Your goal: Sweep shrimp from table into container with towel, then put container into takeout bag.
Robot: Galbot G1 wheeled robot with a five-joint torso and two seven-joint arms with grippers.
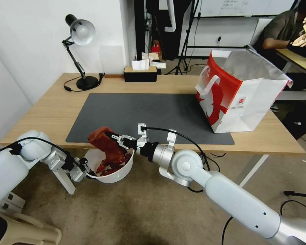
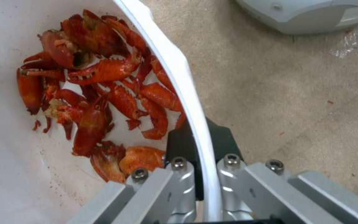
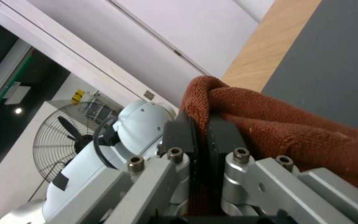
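We hold the container below the near edge of the counter, out over the floor, so that whatever is pushed off the edge drops into it. Our left gripper pinches the white rim, one finger inside the wall and one outside, as the left wrist view makes plain; that grip keeps the bowl's mouth open toward the counter edge. The shrimp lie heaped inside against the wall nearest the rim, and we see none on the dark mat, so we judge the sweeping to be as good as finished.

Our right gripper reaches across from the right, its fingers pressed onto a fold of the towel. The cloth hangs bunched from that pinch, its lower part draped over the far rim into the bowl, touching or just above the shrimp; we cannot tell which. Held this way the pinched fold is raised well above the counter top.

The takeout bag stands upright and open on the right side of the counter, well apart from the bowl, its mouth facing up to take the container. A desk lamp and a tissue box sit at the back.
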